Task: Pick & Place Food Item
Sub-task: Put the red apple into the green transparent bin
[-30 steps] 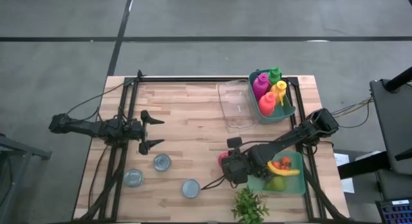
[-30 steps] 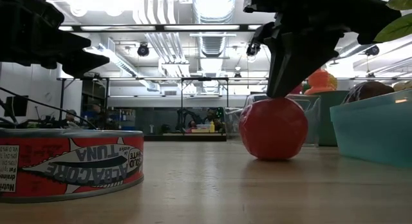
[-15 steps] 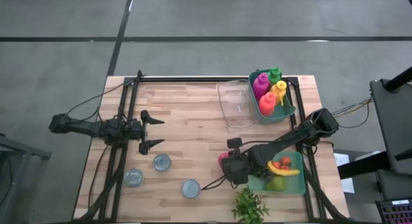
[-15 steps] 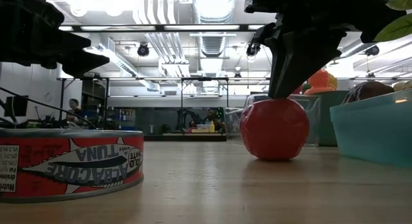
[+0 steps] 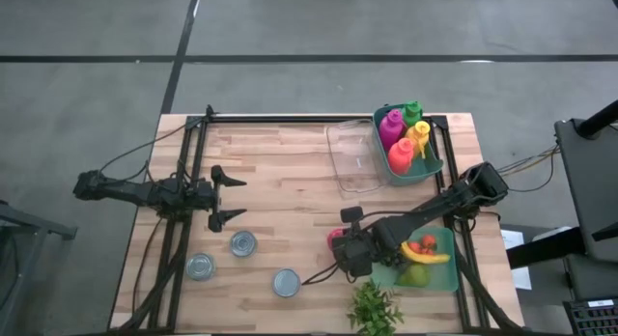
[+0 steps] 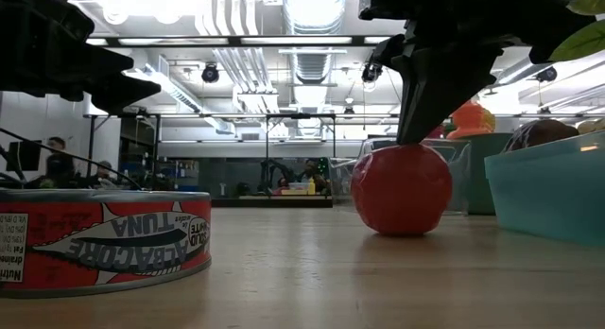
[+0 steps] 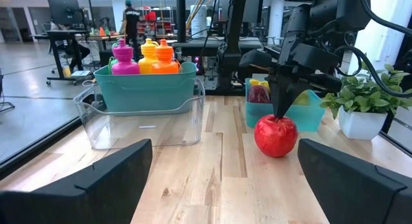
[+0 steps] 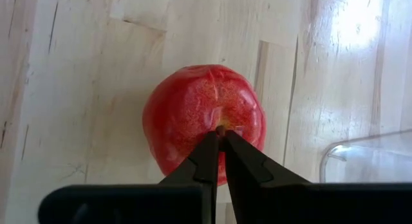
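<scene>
A red apple (image 8: pixel 203 118) rests on its underside on the wooden table (image 5: pixel 290 172), right of the middle, just left of a teal fruit bin (image 5: pixel 439 274). My right gripper (image 8: pixel 219 130) stands over the apple (image 6: pixel 402 189), shut on its top, slanting steeply down. Its fingers (image 7: pixel 280 111) show as a dark wedge above the fruit in the left wrist view. My left gripper (image 5: pixel 235 199) waits open at the table's left side, level and pointing toward the apple (image 7: pixel 276 135), holding nothing. My right gripper pinches the apple at the stem hollow (image 8: pixel 221 126) on its top, between the very tips of its two fingers. The fingers come from above, slanting down from the table's right side. The apple sits upright on the table.
Three tuna cans (image 5: pixel 243 243), (image 5: pixel 201 266), (image 5: pixel 286 282) lie near the front left; one (image 6: pixel 104 239) fills the low view's left. A teal bin of coloured bottles (image 5: pixel 407 143) and a clear container (image 5: pixel 352 157) stand at the far right, and a small plant (image 5: pixel 375 307) at the front edge.
</scene>
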You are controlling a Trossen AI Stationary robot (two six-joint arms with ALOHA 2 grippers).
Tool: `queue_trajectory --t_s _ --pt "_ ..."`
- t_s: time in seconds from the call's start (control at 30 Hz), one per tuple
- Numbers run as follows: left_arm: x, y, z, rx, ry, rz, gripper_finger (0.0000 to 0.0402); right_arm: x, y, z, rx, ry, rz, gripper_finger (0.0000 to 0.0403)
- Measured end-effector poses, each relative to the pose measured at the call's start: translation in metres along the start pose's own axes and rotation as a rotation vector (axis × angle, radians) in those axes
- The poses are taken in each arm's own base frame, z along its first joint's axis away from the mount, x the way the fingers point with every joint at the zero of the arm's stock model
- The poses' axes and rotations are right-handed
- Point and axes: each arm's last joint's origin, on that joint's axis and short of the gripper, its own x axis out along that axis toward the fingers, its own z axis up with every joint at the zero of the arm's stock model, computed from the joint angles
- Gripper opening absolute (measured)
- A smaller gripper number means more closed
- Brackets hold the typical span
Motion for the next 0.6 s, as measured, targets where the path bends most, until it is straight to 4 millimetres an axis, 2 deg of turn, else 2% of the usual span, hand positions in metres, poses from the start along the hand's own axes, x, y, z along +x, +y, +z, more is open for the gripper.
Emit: queue_trajectory --t_s 0.6 --pt "0.0 0.0 0.0 0.0 0.0 0.0 0.039 -0.0037 -0.0007 0.0031 0.019 -0.013 -0.002 0.0009"
